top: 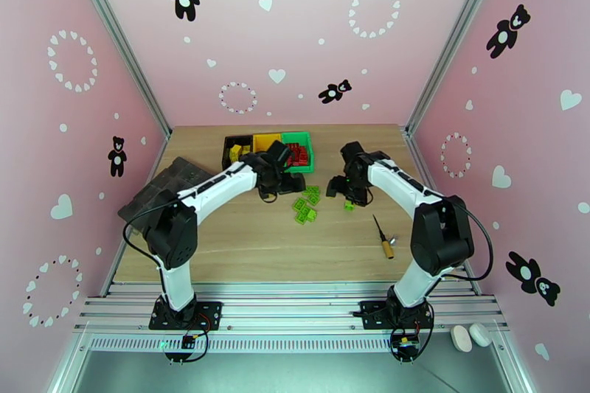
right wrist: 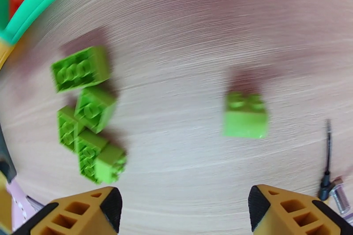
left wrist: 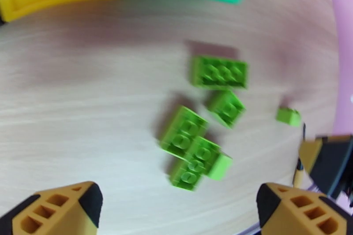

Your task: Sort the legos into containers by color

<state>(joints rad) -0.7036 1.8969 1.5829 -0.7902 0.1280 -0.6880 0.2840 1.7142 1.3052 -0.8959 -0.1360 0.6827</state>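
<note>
Nearest stand the arm bases [top: 186, 312]; beyond, on the tabletop [top: 243, 254], a screwdriver [top: 383, 237] lies right and a grey tray [top: 166, 184] left. Containers [top: 268, 147] sit far, with loose green legos [top: 306, 204] just near of them.

Left wrist: left hand [left wrist: 178, 198] spread apart, empty, over that cluster.

Right wrist: right hand [right wrist: 184, 199] apart, empty, a lone green brick [right wrist: 245, 117] ahead.

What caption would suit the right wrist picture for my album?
Right gripper, open, above a lone lime-green studded plastic brick; more green bricks cluster left on the wooden table.
</note>
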